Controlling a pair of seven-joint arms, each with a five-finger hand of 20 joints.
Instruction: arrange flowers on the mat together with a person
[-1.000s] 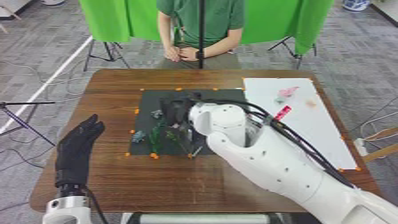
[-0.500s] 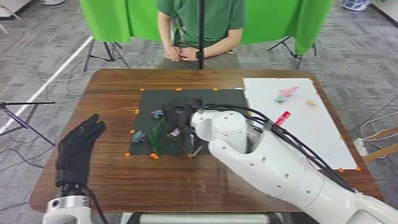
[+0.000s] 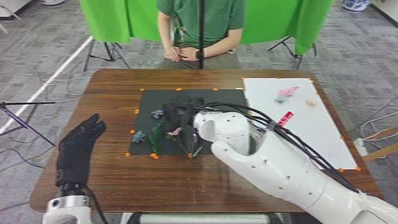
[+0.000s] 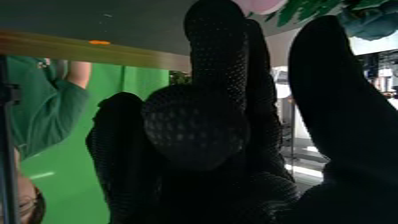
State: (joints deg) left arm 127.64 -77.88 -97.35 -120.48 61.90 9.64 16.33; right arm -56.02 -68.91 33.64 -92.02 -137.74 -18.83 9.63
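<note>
Your right hand (image 3: 182,112), its fingers loosely parted from the thumb and holding nothing visible, is nearer than your left hand (image 3: 78,145) to the pink flower (image 3: 174,132), just beside it on the mat (image 3: 160,98), toward the tabletop's (image 3: 108,102) near edge.

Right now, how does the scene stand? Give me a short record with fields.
Left hand: fingers straight, at the left side of the wooden table
Right hand: over the dark mat
Dark mat: blue flowers, green stems, small pink bloom
White sheet: pink flower
Held by right hand: cannot tell
</note>
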